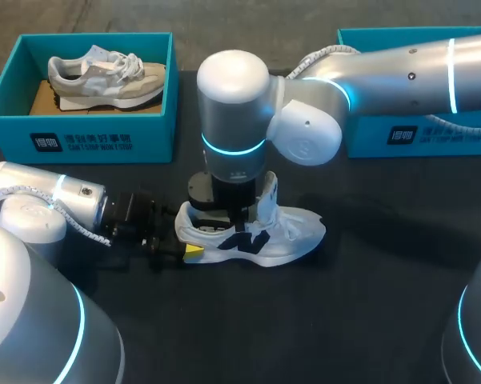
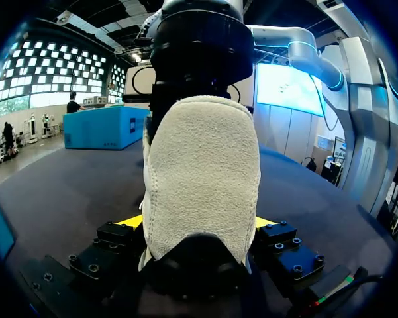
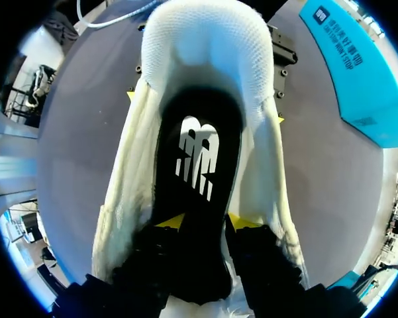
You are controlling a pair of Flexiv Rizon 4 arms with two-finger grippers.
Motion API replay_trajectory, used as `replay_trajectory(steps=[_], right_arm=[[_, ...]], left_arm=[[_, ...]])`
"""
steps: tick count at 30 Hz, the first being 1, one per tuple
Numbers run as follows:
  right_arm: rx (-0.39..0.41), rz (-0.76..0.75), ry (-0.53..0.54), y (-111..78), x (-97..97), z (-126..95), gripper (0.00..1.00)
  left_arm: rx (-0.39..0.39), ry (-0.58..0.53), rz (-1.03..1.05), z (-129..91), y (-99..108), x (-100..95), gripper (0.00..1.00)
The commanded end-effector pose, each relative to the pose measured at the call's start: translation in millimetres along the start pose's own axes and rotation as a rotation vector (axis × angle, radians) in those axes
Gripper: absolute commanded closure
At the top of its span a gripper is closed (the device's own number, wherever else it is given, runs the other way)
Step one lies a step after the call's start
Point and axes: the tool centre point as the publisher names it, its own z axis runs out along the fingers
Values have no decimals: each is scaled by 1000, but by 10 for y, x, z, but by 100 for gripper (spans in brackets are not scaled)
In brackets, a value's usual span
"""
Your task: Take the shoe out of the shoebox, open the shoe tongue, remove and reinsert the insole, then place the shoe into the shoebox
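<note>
Below and between the parted yellow tips of the right gripper [image 3: 206,222], a black insole [image 3: 195,159] with a white logo is seen lying inside the open mouth of a white sneaker [image 1: 284,236]. The sneaker's mesh tongue [image 3: 205,50] is folded forward, away from the gripper, and its side walls are spread to either side of the insole. The sneaker is stood upright on the black table [image 1: 368,320], near its middle, with the right arm [image 1: 400,68] brought in from the right and turned down directly above the opening. At the heel [image 2: 202,179], the left gripper [image 2: 199,222] is closed on the shoe, one yellow tip pressed to each side of the suede heel panel. At the far left of the table a teal shoebox [image 1: 88,136] is shown holding a grey sneaker [image 1: 104,76]; a second teal shoebox [image 1: 416,136] is partly hidden behind the right arm
</note>
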Motion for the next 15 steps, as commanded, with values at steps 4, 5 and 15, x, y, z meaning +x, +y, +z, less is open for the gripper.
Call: replay_trajectory(steps=[4,5,15], right_arm=[[-6,-4,59,40,23,223,78],[-4,-3,64,40,37,233,87],[18,24,126,-19,186,153,100]], left_arm=[[1,1,0,-1,34,1,100],[1,1,0,-1,34,1,100],[1,1,0,-1,34,1,100]])
